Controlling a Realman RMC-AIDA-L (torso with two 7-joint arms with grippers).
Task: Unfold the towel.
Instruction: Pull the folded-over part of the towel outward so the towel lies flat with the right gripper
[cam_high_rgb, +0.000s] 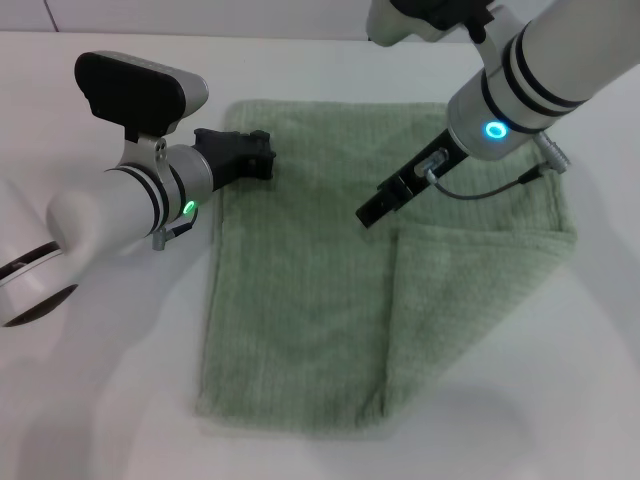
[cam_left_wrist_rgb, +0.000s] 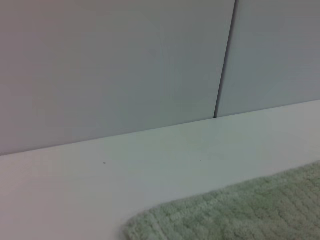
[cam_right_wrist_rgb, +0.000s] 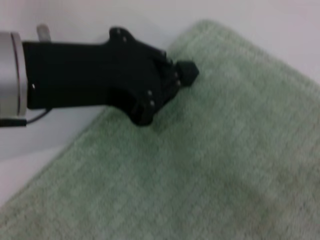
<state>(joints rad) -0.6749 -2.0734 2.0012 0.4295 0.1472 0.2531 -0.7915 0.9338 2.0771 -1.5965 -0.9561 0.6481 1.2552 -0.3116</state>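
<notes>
The pale green towel (cam_high_rgb: 300, 290) lies flat on the white table (cam_high_rgb: 110, 400). Its near right part is a flap (cam_high_rgb: 470, 300) folded over onto the rest, with the fold's corner near the towel's middle. My left gripper (cam_high_rgb: 266, 155) is low over the towel's far left edge, and the right wrist view shows it (cam_right_wrist_rgb: 186, 74) at that same edge of the towel (cam_right_wrist_rgb: 225, 165). My right gripper (cam_high_rgb: 368, 214) hovers above the towel's middle, just beyond the flap's corner, holding nothing. The left wrist view catches only a corner of the towel (cam_left_wrist_rgb: 240, 210).
Bare white table surrounds the towel on all sides. A grey panelled wall (cam_left_wrist_rgb: 125, 65) rises behind the table's far edge. A thin cable (cam_high_rgb: 500, 185) hangs from my right wrist above the towel's far right part.
</notes>
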